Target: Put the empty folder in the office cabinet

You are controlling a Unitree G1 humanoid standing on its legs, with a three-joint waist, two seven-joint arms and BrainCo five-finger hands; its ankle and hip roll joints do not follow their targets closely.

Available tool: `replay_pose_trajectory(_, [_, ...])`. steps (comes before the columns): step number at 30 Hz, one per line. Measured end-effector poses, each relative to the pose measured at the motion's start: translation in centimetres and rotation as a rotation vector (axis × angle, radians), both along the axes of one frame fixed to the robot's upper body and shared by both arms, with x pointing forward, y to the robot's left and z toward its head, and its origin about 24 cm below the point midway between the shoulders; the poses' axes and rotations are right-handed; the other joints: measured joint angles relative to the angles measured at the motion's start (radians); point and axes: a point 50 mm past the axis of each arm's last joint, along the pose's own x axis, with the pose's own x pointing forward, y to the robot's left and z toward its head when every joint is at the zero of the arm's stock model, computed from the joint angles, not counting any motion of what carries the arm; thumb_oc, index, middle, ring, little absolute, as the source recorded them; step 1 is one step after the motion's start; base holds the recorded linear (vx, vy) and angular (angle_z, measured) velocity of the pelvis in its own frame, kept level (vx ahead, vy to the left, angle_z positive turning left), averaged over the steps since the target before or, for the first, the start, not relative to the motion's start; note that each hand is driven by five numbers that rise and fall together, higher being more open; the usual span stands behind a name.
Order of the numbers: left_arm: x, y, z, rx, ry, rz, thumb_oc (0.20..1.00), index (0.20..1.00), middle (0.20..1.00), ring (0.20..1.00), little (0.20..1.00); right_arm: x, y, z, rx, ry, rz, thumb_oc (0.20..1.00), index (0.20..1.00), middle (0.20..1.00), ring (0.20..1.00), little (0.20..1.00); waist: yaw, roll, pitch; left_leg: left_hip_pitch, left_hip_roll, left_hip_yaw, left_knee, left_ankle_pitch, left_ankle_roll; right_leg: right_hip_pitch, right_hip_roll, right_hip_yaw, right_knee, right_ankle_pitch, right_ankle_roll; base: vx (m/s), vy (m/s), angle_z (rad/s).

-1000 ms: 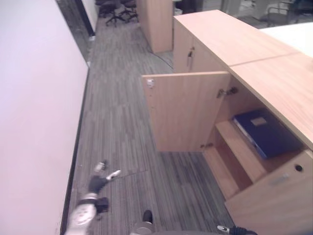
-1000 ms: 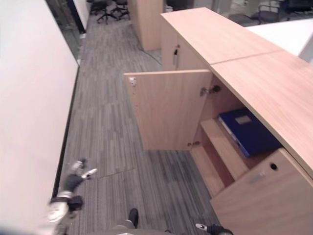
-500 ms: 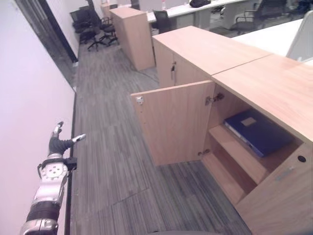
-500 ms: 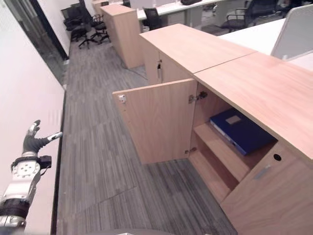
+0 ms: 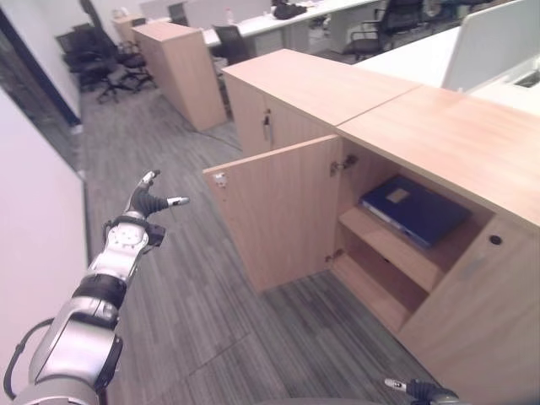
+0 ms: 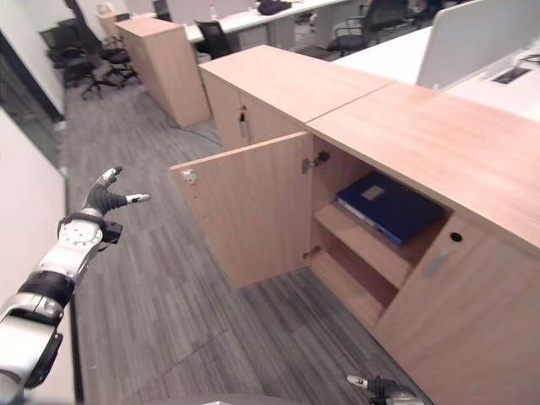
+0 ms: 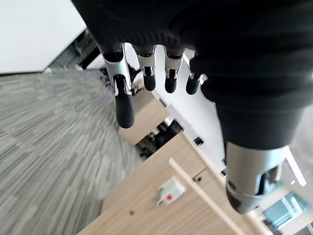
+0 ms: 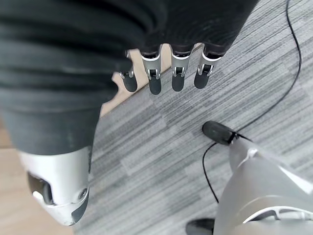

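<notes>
Left hand [image 5: 145, 205] raised with fingers loosely spread, empty, well short of the open cabinet door [image 5: 274, 211]; best to bring it flat against the door's free edge and swing it shut, probably the remaining step. Right hand [image 8: 161, 73] hanging relaxed, empty. Beyond the door, blue folder [image 5: 415, 208] flat on the cabinet's upper shelf [image 5: 384, 245].

cabinet [image 5: 439, 126]: matt light wood | folder [image 5: 415, 207]: smooth blue cover | floor [image 5: 194, 278]: grey ribbed carpet
</notes>
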Motion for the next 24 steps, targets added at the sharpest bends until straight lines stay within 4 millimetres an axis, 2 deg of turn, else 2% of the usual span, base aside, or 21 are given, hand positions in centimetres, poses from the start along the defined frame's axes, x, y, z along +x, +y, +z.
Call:
replay_pose_trajectory(2, [0.2,0.0,0.0,0.023,0.021,-0.005,1.0,1.0,1.0,1.0,1.0,-0.7,-0.2,-0.1,0.0,0.012,-0.016,1.0,1.0,1.0,1.0,1.0,-0.026,-0.022,-0.003,0.002,0.002,0.01,0.0,-0.003,0.003,-0.009,0.006,0.001,0.001,0.004,-0.007,0.02,0.033,-0.21])
replay_pose_trajectory(6, [0.5,0.6,0.2,0.062,0.07,0.024,1.0,1.0,1.0,1.0,1.0,-0.9,-0.3,-0.1,0.003,0.01,-0.042,1.0,1.0,1.0,1.0,1.0,-0.028,-0.02,0.001,0.0,0.01,0.03,-0.001,-0.012,0.017,-0.063,-0.003,0.003,0.079,0.029,-0.006,0.02,0.019,-0.19])
replay_pose_trajectory(8, [0.5,0.8,0.5,0.073,0.069,0.029,1.0,1.0,1.0,1.0,1.0,-1.1,-0.1,-0.2,0.009,0.017,-0.042,1.0,1.0,1.0,1.0,1.0,-0.037,-0.025,0.01,0.01,0.015,0.053,0.001,-0.017,0.026,-0.098,-0.012,-0.004,0.145,0.011,-0.027,0.05,-0.114,-0.27])
replay_pose_trajectory(10, [0.3,1.4,0.5,0.088,0.083,0.043,1.0,1.0,1.0,1.0,1.0,-0.9,0.6,-0.4,0.027,0.018,-0.029,1.0,1.0,1.0,1.0,1.0,-0.038,-0.028,0.025,0.021,0.028,0.063,0.001,-0.02,0.02,-0.122,0.018,0.02,0.181,-0.039,-0.045,0.09,-0.142,-0.21])
replay_pose_trajectory(11, [0.1,1.6,0.2,0.083,0.09,0.054,1.0,1.0,1.0,1.0,1.0,-1.2,0.8,-0.6,0.034,0.025,-0.033,1.0,1.0,1.0,1.0,1.0,-0.036,-0.025,0.029,0.022,0.044,0.062,0.001,-0.029,0.009,-0.154,0.048,0.05,0.232,-0.091,-0.045,0.08,-0.112,-0.09])
replay_pose_trajectory(12, [-0.1,1.9,-0.1,0.083,0.105,0.064,1.0,1.0,1.0,1.0,1.0,-1.4,1.0,-0.7,0.04,0.038,-0.03,1.0,1.0,1.0,1.0,1.0,-0.04,-0.021,0.033,0.023,0.059,0.056,0.0,-0.027,0.002,-0.166,0.092,0.119,0.231,-0.112,-0.06,0.07,-0.139,0.06])
replay_pose_trajectory(13, [-0.2,2.0,-0.2,0.083,0.113,0.068,1.0,1.0,1.0,1.0,1.0,-2.1,1.0,-0.8,0.042,0.064,-0.048,1.0,1.0,1.0,1.0,1.0,-0.049,-0.034,0.03,0.025,0.06,0.049,0.001,-0.024,-0.002,-0.163,0.114,0.123,0.222,-0.131,-0.102,0.12,-0.217,0.17])
replay_pose_trajectory(15, [-0.2,1.9,-0.3,0.083,0.116,0.064,1.0,1.0,1.0,1.0,1.0,-2.5,0.8,-0.8,0.036,0.075,-0.053,1.0,1.0,1.0,1.0,1.0,-0.049,-0.03,0.034,0.028,0.069,0.045,0.001,-0.02,-0.005,-0.157,0.127,0.122,0.218,-0.136,-0.108,0.1,-0.263,0.11])
replay_pose_trajectory(16, [-0.2,1.9,-0.3,0.078,0.114,0.064,1.0,1.0,1.0,1.0,1.0,-3.5,1.0,-1.1,0.042,0.101,-0.062,1.0,1.0,1.0,1.0,1.0,-0.046,-0.025,0.037,0.026,0.098,0.035,0.023,-0.02,-0.029,-0.131,0.171,0.154,0.196,-0.145,-0.122,0.06,-0.295,0.09])
replay_pose_trajectory(17, [-0.3,2.3,-0.2,0.072,0.112,0.078,1.0,1.0,1.0,1.0,1.0,-4.0,1.4,-1.3,0.054,0.117,-0.065,1.0,1.0,1.0,1.0,1.0,-0.039,-0.033,0.039,0.015,0.123,0.031,0.063,-0.027,-0.046,-0.121,0.196,0.152,0.19,-0.161,-0.149,0.05,-0.273,0.15])
replay_pose_trajectory(18, [-0.4,2.8,0.2,0.072,0.102,0.093,1.0,1.0,1.0,1.0,1.0,-4.0,1.9,-1.5,0.069,0.118,-0.064,1.0,1.0,1.0,1.0,1.0,-0.039,-0.057,0.044,-0.016,0.136,0.014,0.137,-0.032,-0.054,-0.118,0.2,0.152,0.19,-0.18,-0.177,0.03,-0.224,0.06])
replay_pose_trajectory(20, [-0.7,3.3,0.4,0.083,0.104,0.104,1.0,1.0,1.0,1.0,1.0,-3.8,2.0,-1.5,0.067,0.11,-0.063,1.0,1.0,1.0,1.0,1.0,-0.012,-0.091,0.051,-0.089,0.171,-0.024,0.299,-0.03,-0.056,-0.107,0.208,0.154,0.179,-0.192,-0.197,0.01,-0.123,-0.06])
replay_pose_trajectory(21, [-0.7,3.4,0.3,0.084,0.106,0.106,1.0,1.0,1.0,1.0,1.0,-3.8,1.6,-1.3,0.051,0.107,-0.065,1.0,1.0,1.0,1.0,1.0,0.003,-0.095,0.054,-0.122,0.194,-0.053,0.38,-0.03,-0.055,-0.082,0.227,0.154,0.153,-0.174,-0.221,0.08,-0.043,-0.02])
replay_pose_trajectory(22, [-0.8,3.4,0.3,0.084,0.106,0.106,1.0,1.0,1.0,1.0,1.0,-3.5,1.2,-1.2,0.038,0.099,-0.066,1.0,1.0,1.0,1.0,1.0,0.008,-0.103,0.06,-0.183,0.199,-0.123,0.459,-0.04,-0.067,-0.043,0.242,0.148,0.114,-0.146,-0.242,0.08,-0.02,0.06])
replay_pose_trajectory(24, [-0.9,3.8,0.6,0.088,0.1,0.117,1.0,1.0,1.0,1.0,1.0,-2.7,0.9,-0.9,0.03,0.079,-0.058,1.0,1.0,1.0,1.0,1.0,0.01,-0.103,0.06,-0.184,0.164,-0.175,0.33,-0.046,-0.083,-0.026,0.253,0.149,0.071,-0.127,-0.237,0.06,0.045,0.04])
